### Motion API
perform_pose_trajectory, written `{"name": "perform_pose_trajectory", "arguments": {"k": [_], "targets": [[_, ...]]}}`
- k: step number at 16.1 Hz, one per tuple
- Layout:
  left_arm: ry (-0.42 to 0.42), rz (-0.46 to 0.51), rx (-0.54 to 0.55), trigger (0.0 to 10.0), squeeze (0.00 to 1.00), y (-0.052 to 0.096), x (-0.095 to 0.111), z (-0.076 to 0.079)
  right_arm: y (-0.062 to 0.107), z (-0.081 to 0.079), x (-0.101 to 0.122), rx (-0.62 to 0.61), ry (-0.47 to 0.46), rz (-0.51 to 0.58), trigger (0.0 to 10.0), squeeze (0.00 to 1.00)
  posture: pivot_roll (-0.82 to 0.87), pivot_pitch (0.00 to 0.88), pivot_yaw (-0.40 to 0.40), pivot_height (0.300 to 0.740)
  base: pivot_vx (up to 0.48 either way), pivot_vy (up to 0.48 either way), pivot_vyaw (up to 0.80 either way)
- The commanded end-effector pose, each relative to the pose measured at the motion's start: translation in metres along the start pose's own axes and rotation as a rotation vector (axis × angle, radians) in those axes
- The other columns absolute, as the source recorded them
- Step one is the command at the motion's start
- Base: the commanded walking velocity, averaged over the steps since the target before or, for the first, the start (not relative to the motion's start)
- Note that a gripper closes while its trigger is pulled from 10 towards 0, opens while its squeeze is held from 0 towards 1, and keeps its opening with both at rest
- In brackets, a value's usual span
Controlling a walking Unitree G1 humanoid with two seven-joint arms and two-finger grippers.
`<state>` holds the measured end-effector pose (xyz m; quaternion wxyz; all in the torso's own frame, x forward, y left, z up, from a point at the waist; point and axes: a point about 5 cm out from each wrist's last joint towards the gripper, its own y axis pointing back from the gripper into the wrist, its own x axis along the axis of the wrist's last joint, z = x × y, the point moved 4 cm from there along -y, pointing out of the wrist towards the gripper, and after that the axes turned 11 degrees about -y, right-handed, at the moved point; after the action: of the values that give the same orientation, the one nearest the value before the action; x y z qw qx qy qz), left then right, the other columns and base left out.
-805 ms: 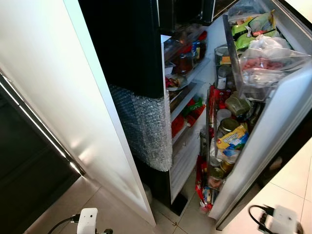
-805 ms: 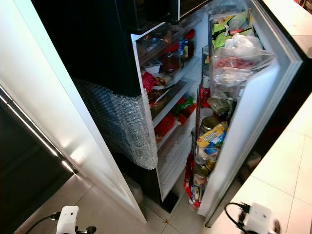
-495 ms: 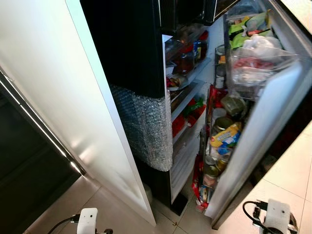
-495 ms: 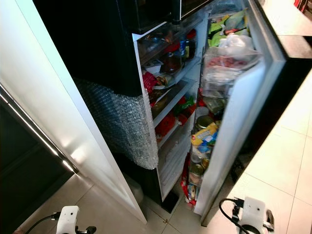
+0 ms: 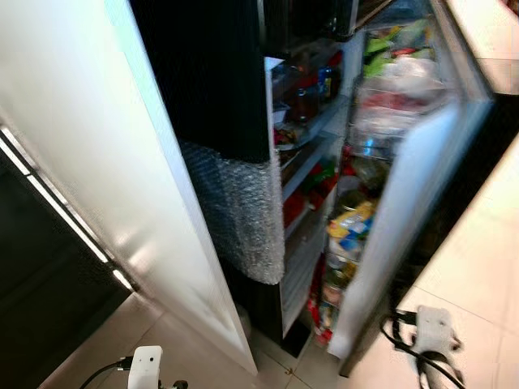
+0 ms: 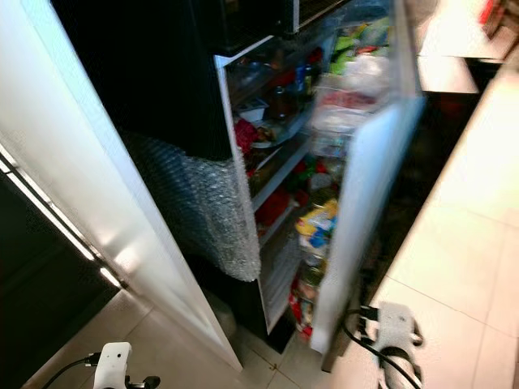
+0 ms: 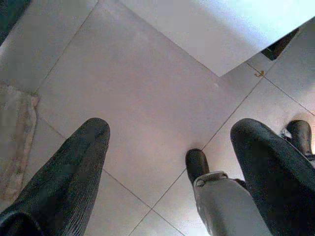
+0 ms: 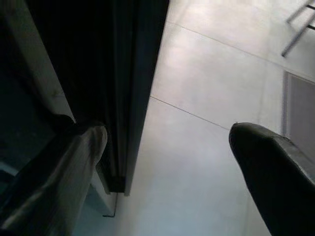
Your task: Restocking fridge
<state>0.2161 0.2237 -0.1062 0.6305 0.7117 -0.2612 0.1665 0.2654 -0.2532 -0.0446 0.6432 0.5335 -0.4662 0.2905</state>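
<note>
The fridge stands open, its inner shelves (image 5: 312, 113) crowded with jars and red packets. Its white door (image 5: 413, 186) is partly swung in and blurred, and its racks (image 5: 389, 89) hold bags, cans and packets. My right arm's wrist (image 5: 430, 328) is low by the door's bottom outer corner. In the right wrist view my right gripper (image 8: 167, 132) is open, with the door's dark edge (image 8: 142, 73) just beside one finger (image 8: 74, 162). My left gripper (image 7: 172, 130) hangs open over the floor tiles with nothing between its fingers, its wrist (image 5: 146, 369) at the bottom left.
A tall white panel (image 5: 97, 146) stands left of the fridge. Bubble wrap (image 5: 243, 211) covers the lower part of the fridge's black side. Pale tiles (image 5: 478, 267) spread out to the right. A beige mat (image 7: 17, 132) and my own foot (image 7: 197, 164) lie below the left gripper.
The fridge door has swung inward toward the shelves, narrowing the gap. My right arm has moved left along with the door's lower corner. The left arm has stayed put.
</note>
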Motion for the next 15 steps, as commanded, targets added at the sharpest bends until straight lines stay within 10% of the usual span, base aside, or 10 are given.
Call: {"name": "perform_pose_trajectory", "arguments": {"k": [1, 15], "targets": [[0.009, -0.013, 0.001, 10.0, 0.00, 0.001, -0.005, -0.002, -0.006, -0.024, 0.014, 0.108, 0.021, 0.037, 10.0, 0.00, -0.16, 0.021, 0.108, 0.740, 0.000, 0.000, 0.00], [0.010, -0.010, 0.000, 10.0, 0.00, 0.000, -0.003, -0.002, 0.005, -0.087, 0.011, 0.656, 0.045, -0.104, 10.0, 0.00, -0.16, 0.013, 0.106, 0.740, 0.000, 0.000, 0.00]]}}
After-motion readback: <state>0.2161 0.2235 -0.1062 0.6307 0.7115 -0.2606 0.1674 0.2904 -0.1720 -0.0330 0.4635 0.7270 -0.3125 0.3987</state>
